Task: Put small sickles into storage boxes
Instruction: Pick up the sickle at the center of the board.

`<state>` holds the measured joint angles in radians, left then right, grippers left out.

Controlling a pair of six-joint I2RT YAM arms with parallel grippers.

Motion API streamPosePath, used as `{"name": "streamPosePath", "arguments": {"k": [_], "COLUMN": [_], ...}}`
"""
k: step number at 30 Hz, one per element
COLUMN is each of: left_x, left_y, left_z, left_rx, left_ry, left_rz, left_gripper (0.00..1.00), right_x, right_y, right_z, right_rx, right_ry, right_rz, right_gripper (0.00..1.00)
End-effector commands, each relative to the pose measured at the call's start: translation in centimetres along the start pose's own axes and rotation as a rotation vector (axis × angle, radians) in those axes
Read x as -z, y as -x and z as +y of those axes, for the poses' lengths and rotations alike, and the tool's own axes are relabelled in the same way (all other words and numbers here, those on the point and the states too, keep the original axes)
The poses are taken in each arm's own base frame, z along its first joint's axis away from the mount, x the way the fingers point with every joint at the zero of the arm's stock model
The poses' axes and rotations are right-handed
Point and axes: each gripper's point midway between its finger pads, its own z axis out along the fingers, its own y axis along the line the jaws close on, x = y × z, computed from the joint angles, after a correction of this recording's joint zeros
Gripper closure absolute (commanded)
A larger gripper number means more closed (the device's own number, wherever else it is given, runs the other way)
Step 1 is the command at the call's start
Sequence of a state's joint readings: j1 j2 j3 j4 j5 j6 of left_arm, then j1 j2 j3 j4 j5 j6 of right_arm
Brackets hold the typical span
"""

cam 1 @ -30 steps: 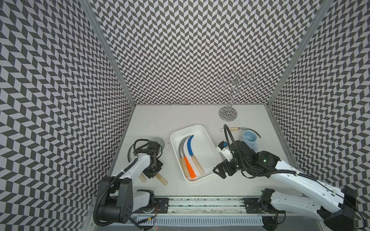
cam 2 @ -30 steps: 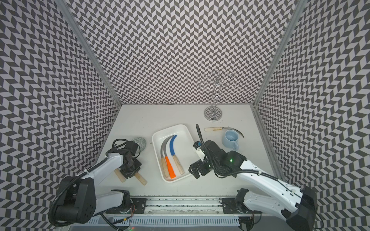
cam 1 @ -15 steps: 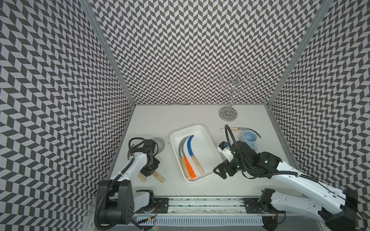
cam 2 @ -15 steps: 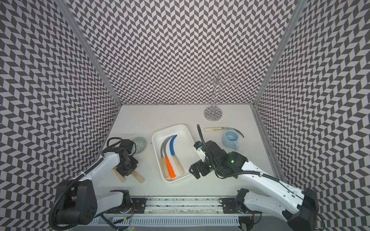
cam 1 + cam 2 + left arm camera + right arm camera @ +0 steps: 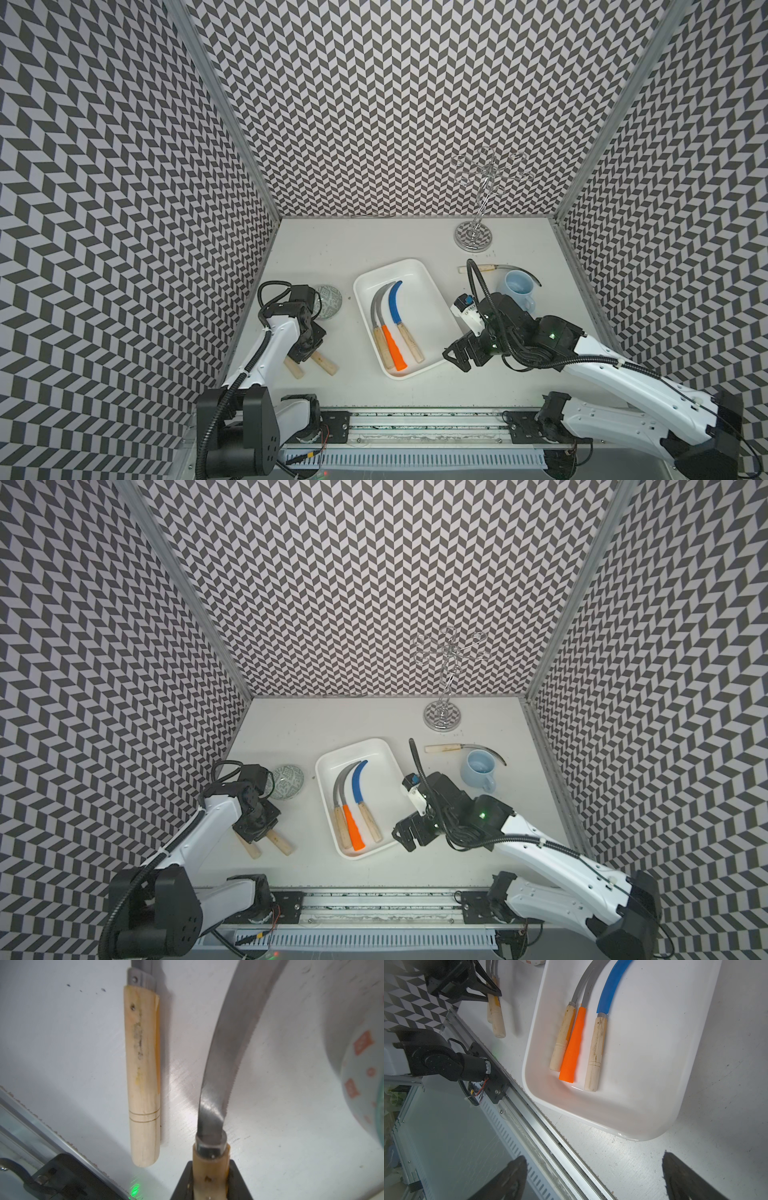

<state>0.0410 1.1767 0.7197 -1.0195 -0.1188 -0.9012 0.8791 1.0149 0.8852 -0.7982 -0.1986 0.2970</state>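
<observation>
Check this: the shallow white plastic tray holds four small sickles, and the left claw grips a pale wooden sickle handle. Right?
Not quite. The right wrist view shows three small sickles in the shallow white plastic tray, not four. The left claw does grip a pale wooden sickle handle.

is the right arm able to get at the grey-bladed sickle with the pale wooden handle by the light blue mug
Probably yes: the right gripper is open and empty, and the grey-bladed sickle has its wooden handle lying clear beside the light blue mug; only the blade curves behind it.
</observation>
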Motion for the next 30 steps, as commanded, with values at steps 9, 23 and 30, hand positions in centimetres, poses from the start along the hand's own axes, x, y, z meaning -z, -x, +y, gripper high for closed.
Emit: {"name": "streamPosePath", "arguments": {"k": [9,23,30], "left_x": [3.2,5.8,6.4], "left_y": [3.3,4.6,4.3], "left_z": [-0.4,-0.7,-0.6], "left_rx": [0.006,-0.016,-0.017], "left_ry": [-0.014,-0.043,-0.061], "left_rz": [-0.089,-0.133,-0.139], "left_gripper": [0.96,0.96,0.96], "right_x": [0.1,-0.3,-0.4], "right_y": [1.0,0.9,0.8], "right_z": [0.4,0.4,0.4], "right_rx": [0.023,0.022,0.020], "right_ry": [0.025,0.030,0.029], "right_rz": [-0.049,-0.038,-0.035], "right_gripper": [0.00,0.00,0.00]}}
